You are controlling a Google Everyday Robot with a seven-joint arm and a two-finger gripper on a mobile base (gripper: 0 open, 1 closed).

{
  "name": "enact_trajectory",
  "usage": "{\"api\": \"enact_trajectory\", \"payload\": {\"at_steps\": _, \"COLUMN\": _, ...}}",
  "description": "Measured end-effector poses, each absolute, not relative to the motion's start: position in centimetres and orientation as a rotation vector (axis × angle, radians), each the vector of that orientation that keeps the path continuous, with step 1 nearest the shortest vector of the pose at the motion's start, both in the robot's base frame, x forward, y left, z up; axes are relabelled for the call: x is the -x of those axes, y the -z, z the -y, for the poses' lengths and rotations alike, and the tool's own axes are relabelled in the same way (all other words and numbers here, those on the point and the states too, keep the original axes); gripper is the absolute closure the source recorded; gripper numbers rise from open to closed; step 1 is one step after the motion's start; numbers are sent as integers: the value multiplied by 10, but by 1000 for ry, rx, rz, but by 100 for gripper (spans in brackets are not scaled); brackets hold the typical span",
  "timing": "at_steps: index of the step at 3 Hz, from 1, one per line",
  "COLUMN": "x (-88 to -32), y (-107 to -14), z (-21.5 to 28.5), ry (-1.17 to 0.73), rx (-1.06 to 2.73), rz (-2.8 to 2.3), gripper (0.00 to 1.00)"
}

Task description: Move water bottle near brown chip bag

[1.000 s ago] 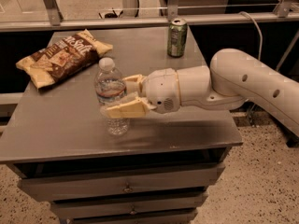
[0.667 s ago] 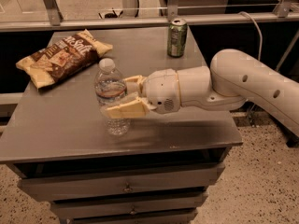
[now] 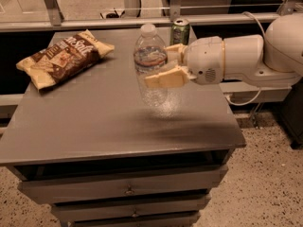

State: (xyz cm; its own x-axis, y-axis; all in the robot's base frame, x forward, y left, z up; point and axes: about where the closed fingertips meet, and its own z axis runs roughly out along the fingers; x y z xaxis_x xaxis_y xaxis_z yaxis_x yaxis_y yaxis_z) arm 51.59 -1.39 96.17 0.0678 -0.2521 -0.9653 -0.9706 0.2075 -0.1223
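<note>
Item: my gripper, fingers clamped across the labelled middle of the water bottle. I held it upright and apparently just above the grey cabinet top, probably to carry it without dragging. The brown chip bag lay far left, well apart. A green soda can stood behind.

On my feed I see a grey cabinet with a flat top and stacked drawers below it, the upper ones with a small knob. A green soda can stands upright at the top's far edge, just behind the gripper, which hangs above the top's right half. A metal rail runs behind. The floor is speckled.
</note>
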Motion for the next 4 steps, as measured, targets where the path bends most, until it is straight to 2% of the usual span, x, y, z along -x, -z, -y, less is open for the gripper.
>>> {"api": "enact_trajectory", "payload": {"at_steps": 1, "x": -516, "y": -962, "z": 14, "ry": -846, "rx": 1257, "rz": -1409, "gripper": 100}}
{"api": "enact_trajectory", "payload": {"at_steps": 2, "x": -543, "y": -965, "z": 4, "ry": -824, "rx": 1224, "rz": -1378, "gripper": 100}}
{"api": "enact_trajectory", "payload": {"at_steps": 4, "x": -630, "y": -972, "z": -33, "ry": -833, "rx": 1112, "rz": -1338, "gripper": 100}}
